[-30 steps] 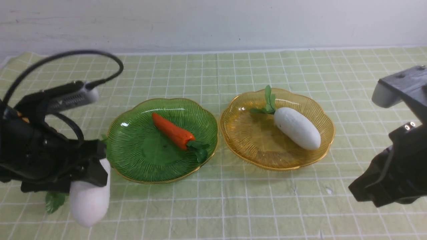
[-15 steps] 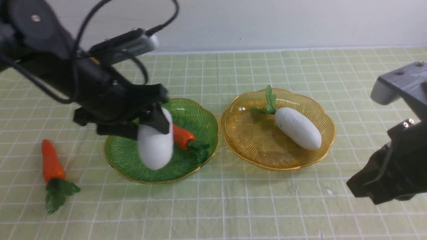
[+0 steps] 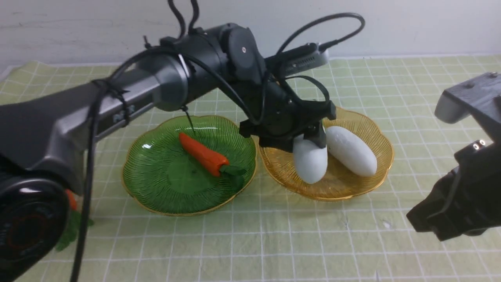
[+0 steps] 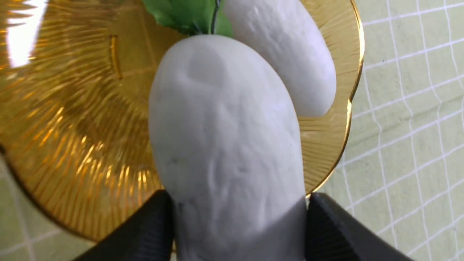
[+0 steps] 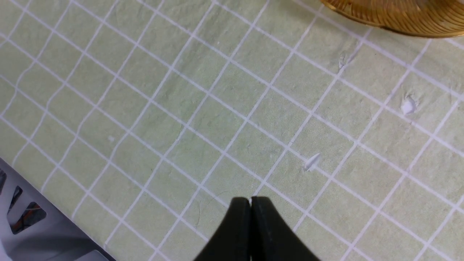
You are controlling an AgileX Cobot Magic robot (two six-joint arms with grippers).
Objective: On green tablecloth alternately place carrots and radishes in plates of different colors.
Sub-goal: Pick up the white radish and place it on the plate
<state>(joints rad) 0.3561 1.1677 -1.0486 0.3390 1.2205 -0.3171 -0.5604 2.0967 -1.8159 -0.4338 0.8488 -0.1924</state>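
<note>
My left gripper (image 3: 310, 141) is part open around a white radish (image 3: 310, 162) and holds it upright over the amber plate (image 3: 282, 166), tip close to the plate floor. In the left wrist view the black fingers (image 4: 326, 228) clamp this radish (image 4: 224, 137). A second radish (image 3: 351, 150) lies in the same plate, right beside it. One carrot (image 3: 203, 155) lies in the green plate (image 3: 164, 180). The other carrot (image 3: 71, 200) lies on the tablecloth (image 3: 274, 243) at the far left, mostly hidden behind my left arm. My right gripper (image 5: 251, 203) is shut and empty above bare cloth.
My left arm stretches across the green plate from the left. The right arm (image 3: 458, 203) hovers at the near right, just outside the amber plate's rim (image 5: 398, 16). The white wall stands behind the cloth's far edge.
My left gripper has lifted the radish from the near left, carried it right across the green plate, and now holds it over the amber plate. The right arm has barely moved.
</note>
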